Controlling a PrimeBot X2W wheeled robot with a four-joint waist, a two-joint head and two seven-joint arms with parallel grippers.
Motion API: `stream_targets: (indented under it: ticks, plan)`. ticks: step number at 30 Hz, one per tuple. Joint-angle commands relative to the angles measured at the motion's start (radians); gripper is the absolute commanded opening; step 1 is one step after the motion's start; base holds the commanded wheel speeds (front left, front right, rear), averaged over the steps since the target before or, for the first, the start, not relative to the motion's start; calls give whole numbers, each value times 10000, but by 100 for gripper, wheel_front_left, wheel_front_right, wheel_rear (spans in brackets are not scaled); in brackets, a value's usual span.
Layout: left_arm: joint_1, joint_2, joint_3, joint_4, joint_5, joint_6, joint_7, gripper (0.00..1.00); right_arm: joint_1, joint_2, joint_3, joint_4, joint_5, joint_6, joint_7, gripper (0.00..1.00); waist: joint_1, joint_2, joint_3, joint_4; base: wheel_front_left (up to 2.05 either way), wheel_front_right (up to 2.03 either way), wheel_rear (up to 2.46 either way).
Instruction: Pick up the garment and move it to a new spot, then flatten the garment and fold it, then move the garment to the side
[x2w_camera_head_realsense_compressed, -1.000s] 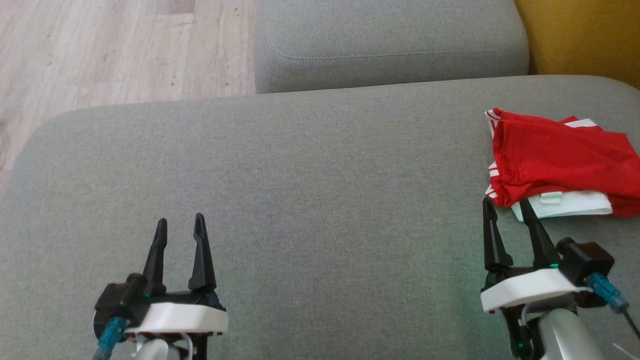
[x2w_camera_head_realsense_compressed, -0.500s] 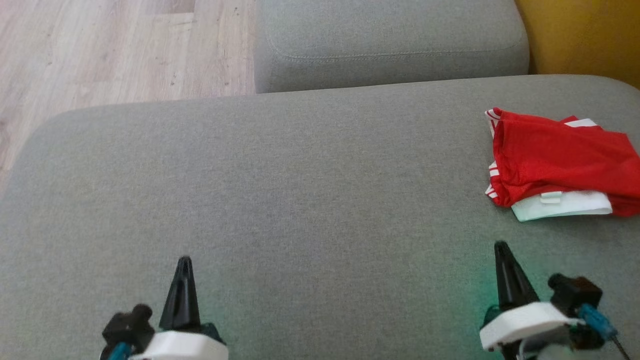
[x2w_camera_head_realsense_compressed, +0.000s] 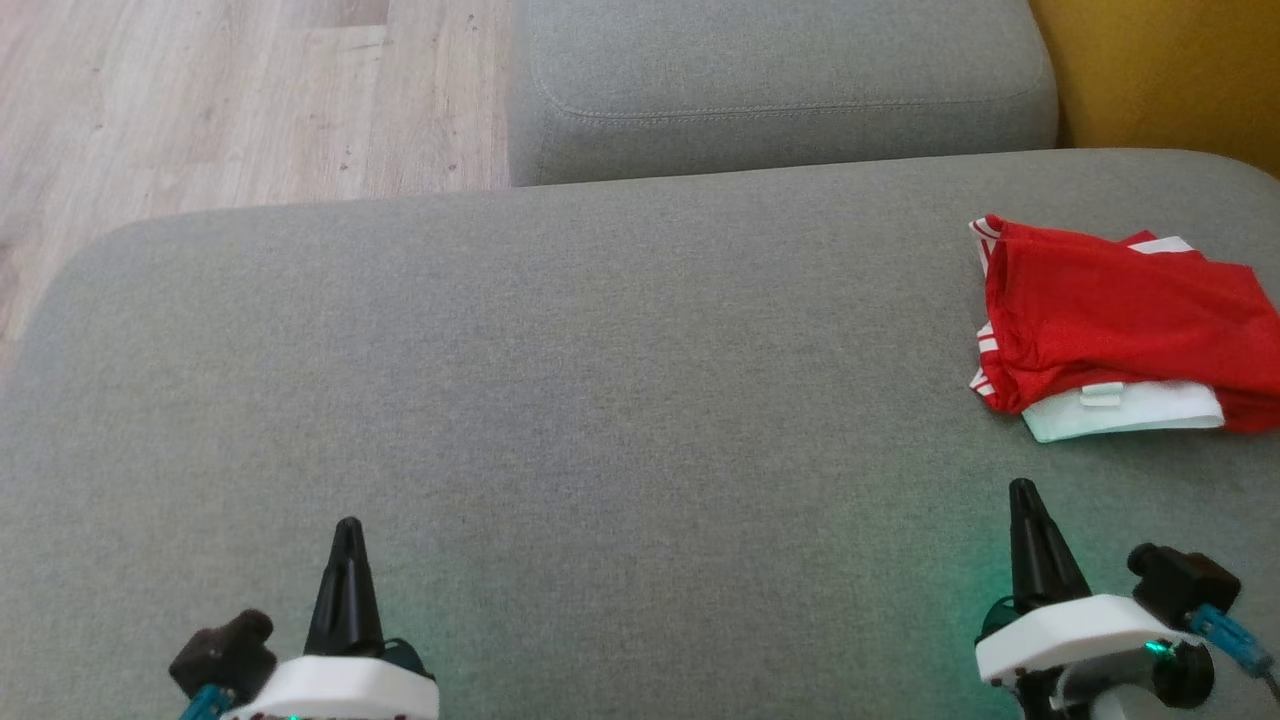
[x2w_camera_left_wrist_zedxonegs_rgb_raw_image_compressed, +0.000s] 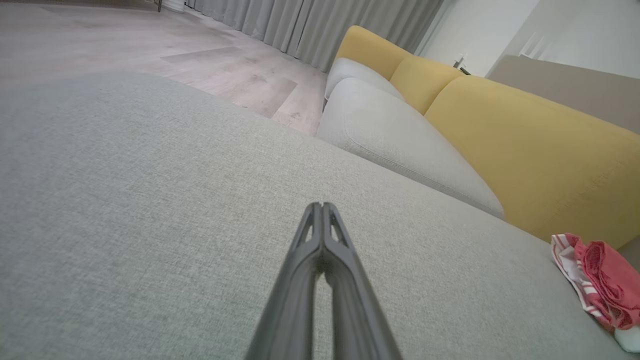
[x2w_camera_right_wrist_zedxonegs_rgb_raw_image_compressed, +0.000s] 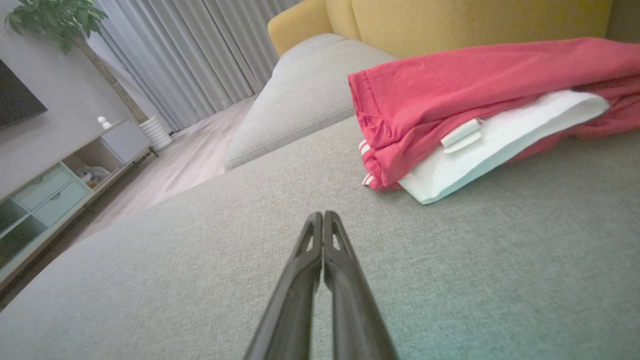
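The folded red fabric garment with white trim (x2w_camera_head_realsense_compressed: 1110, 320) lies at three o'clock on the grey fabric sofa cushion (x2w_camera_head_realsense_compressed: 600, 380) — untouched. The left gripper (x2w_camera_head_realsense_compressed: 348, 530) at seven o'clock and the right gripper (x2w_camera_head_realsense_compressed: 1022, 495) at five — fingers pressed together, empty.

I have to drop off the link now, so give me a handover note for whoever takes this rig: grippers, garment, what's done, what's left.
Left gripper: shut, empty, low over the grey cushion.
Right gripper: shut, empty, near the garment but apart from it.
The garment: red with a white band, folded, lying at the cushion's right side.
Done, by the look of it: the fold and the move to the side.
Left: probably nothing; check that the fold is tidy.
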Motion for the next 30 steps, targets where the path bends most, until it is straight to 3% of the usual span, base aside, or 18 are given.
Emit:
stream_targets:
  ticks: [1, 30]
  plan:
    - [-509, 6, 181, -378, -245, -64, 71, 0, -496, -14, -58, -388, 302, -1, 56, 0, 0, -1, 1, 0, 0, 0, 0]
    - [-703, 15, 798, -547, -3079, -285, 926, 0, -619, -25, -417, -788, 3461, -3, 888, 0, 0, -1, 24, -20, 0, 0, 0]
